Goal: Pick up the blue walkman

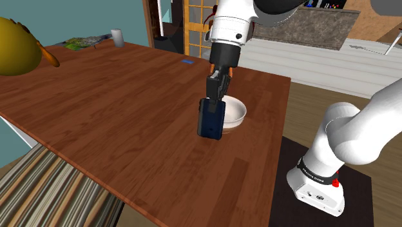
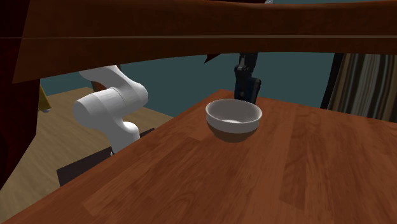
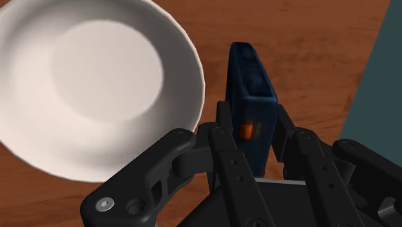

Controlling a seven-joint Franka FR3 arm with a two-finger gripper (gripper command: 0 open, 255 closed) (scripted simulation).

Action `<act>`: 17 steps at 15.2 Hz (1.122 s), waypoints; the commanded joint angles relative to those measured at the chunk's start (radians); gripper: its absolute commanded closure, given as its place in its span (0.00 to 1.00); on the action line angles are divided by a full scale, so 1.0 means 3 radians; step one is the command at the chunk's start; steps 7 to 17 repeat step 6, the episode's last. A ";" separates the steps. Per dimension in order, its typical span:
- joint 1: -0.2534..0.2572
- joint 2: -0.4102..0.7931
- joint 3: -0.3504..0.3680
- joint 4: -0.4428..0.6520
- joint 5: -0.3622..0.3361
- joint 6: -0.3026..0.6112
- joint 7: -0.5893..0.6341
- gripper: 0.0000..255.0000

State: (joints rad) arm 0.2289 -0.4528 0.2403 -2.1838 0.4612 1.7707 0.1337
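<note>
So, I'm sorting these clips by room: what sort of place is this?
Probably a dining or living area in a house: a wooden table carrying a white bowl, a striped rug beside it, a stone-look counter behind.

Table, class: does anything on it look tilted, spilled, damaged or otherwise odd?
Nothing is spilled or damaged. The blue walkman is held on end, clasped by the pincer, right beside the white bowl, which sits upright and empty.
</note>
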 commanded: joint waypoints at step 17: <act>-0.0008 0.0004 -0.0029 0.0231 -0.0030 -0.0217 0.0072 1.00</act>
